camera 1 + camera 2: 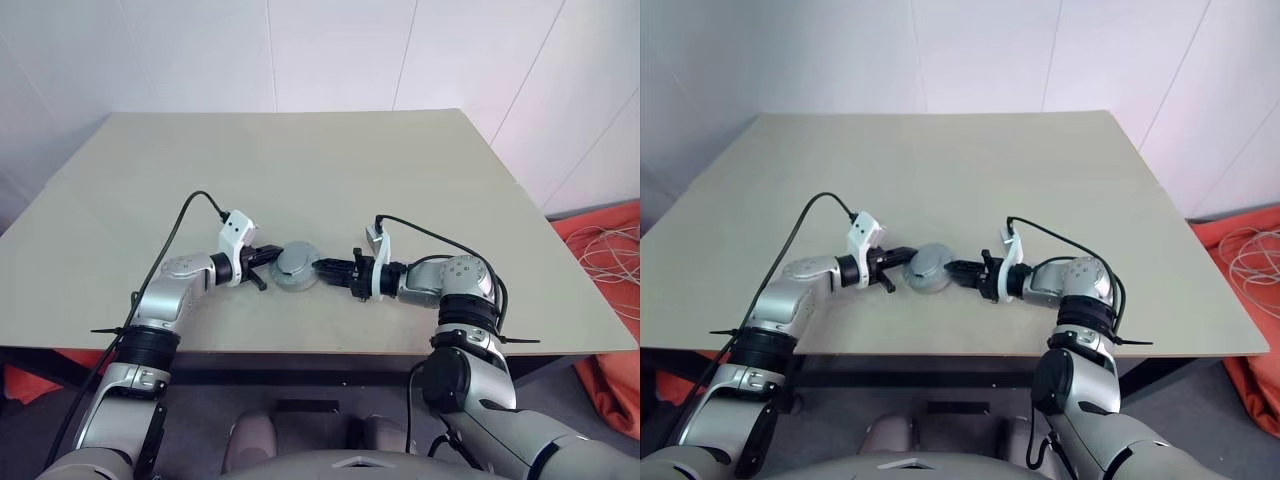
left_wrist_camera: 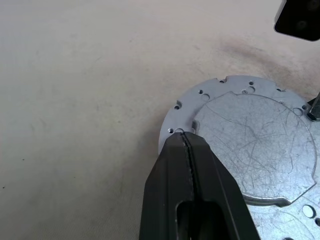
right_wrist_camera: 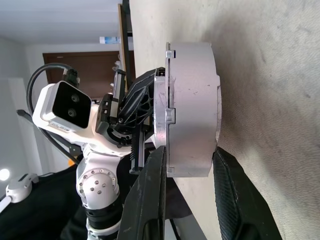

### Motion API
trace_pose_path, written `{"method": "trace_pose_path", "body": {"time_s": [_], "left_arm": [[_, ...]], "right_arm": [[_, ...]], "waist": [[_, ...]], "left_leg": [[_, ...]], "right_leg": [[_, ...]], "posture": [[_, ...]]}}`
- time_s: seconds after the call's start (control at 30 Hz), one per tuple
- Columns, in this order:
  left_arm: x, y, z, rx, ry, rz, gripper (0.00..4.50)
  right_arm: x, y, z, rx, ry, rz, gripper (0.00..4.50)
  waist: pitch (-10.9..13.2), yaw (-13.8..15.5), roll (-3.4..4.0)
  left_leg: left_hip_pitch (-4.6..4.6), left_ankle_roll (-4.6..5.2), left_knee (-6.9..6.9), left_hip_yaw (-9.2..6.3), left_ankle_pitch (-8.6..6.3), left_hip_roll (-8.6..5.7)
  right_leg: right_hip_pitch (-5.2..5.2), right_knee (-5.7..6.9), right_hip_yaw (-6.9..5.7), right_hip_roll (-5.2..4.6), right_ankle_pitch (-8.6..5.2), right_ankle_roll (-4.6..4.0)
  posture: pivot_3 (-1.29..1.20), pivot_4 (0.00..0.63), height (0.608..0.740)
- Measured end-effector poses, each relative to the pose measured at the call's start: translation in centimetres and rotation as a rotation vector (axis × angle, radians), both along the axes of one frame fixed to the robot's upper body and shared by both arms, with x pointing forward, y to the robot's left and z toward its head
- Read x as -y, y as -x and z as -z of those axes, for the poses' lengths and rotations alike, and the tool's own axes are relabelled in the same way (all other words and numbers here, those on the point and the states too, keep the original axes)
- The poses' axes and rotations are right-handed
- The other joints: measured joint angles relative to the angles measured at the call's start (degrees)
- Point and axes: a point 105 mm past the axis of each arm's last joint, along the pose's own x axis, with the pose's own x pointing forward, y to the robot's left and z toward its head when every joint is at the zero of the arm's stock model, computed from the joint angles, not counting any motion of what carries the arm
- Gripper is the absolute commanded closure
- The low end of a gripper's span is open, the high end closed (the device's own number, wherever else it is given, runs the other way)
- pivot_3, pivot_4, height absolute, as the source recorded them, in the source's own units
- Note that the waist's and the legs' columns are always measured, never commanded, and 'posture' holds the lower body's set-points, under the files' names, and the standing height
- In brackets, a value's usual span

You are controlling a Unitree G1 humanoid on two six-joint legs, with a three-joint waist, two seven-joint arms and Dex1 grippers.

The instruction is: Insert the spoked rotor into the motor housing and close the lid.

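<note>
While off the table, motor housing between left claw, right claw

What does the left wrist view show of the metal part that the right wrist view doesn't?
Left wrist view: the squat round silvery metal motor housing's scratched top plate and holed flange, with the shut left gripper at its rim. Right wrist view: the housing's smooth side wall between the right gripper's fingers, plus the left arm's white wrist camera. Both: the housing above the beige table.
</note>
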Motion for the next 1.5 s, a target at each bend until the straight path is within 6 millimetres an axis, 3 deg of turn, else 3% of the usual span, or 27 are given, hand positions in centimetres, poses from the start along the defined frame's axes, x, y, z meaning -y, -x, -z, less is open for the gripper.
{"method": "trace_pose_path", "body": {"time_s": [0.2, 0.33, 0.43, 0.6, 0.8, 0.93, 1.13, 1.3, 1.5], "left_arm": [[-0.2, -0.2, -0.1, -0.056, 0.081, -0.053, 4.50], [-0.8, -0.5, -0.5, -0.243, 0.331, -0.203, 4.50], [-2.3, -1.0, -1.9, -0.288, 0.473, -0.281, 4.50], [-5.1, -0.4, -2.5, -0.337, 0.672, -0.371, 3.28], [-5.9, 1.3, -2.4, -0.428, 0.848, -0.353, 1.29], [-6.5, 2.0, -1.3, -0.521, 0.931, -0.391, 0.03], [-6.5, 3.4, 0.8, -0.760, 1.057, -0.421, 0.00], [-6.0, 3.5, 0.7, -0.780, 1.124, -0.414, 0.00], [-4.3, 3.3, -0.5, -0.782, 1.239, -0.337, 0.00]], "right_arm": [[0.0, 0.1, -0.1, 0.008, -0.005, 0.005, 3.39], [-0.1, -0.1, -0.5, 0.030, -0.011, 0.010, 3.40], [-0.2, 0.0, -0.5, 0.029, -0.018, 0.008, 3.40], [-0.1, -0.1, -0.7, 0.035, -0.021, 0.009, 3.40], [0.0, -0.1, -0.7, 0.037, -0.019, 0.011, 3.40], [0.0, -0.1, -0.8, 0.039, -0.026, 0.012, 3.40], [0.1, -0.8, -2.5, 0.080, -0.071, 0.020, 3.40], [0.0, -1.5, -4.4, 0.133, -0.116, 0.021, 3.40], [-0.6, -1.3, -4.7, 0.139, -0.134, 0.003, 3.40]], "waist": [[0.00, -0.03, 0.00], [0.01, -0.16, 0.00], [0.01, -0.33, 0.00], [0.01, -0.32, 0.00], [0.01, 0.04, 0.00], [0.01, 0.21, 0.00], [0.01, 0.86, 0.00], [0.01, 0.98, 0.00], [0.01, 1.07, 0.00]], "left_leg": [[0.02, -0.04, 0.01, 0.00, 0.03, 0.00], [-0.07, -0.06, 0.02, -0.02, 0.04, 0.02], [-0.23, -0.06, 0.00, -0.04, 0.04, 0.02], [-0.51, 0.06, -0.01, -0.06, -0.03, 0.00], [-0.52, 0.08, 0.01, -0.06, -0.04, 0.01], [-0.50, 0.05, 0.03, -0.05, -0.02, 0.03], [-0.48, 0.05, 0.07, -0.07, -0.02, 0.01], [-0.49, 0.06, 0.05, -0.09, -0.03, -0.01], [-0.52, 0.06, 0.05, -0.10, -0.03, -0.01]], "right_leg": [[-0.02, -0.04, 0.00, 0.00, 0.00, 0.00], [-0.14, -0.03, -0.04, 0.01, 0.01, -0.02], [-0.23, -0.03, -0.06, 0.01, 0.02, -0.04], [-0.37, -0.11, -0.09, 0.01, 0.04, -0.07], [-0.36, -0.13, -0.11, 0.01, 0.03, -0.04], [-0.34, -0.12, -0.11, 0.02, 0.02, -0.02], [-0.34, -0.16, -0.11, 0.02, 0.03, 0.00], [-0.30, -0.18, -0.11, 0.01, 0.03, 0.01], [-0.30, -0.18, -0.11, 0.01, 0.04, 0.01]], "posture": [[0.00, 0.000, 0.740], [0.00, 0.000, 0.740], [0.00, 0.000, 0.740], [0.00, 0.000, 0.740], [0.00, 0.000, 0.740], [0.00, 0.000, 0.740], [0.00, 0.000, 0.740], [0.00, 0.000, 0.740], [0.00, 0.000, 0.740]]}}
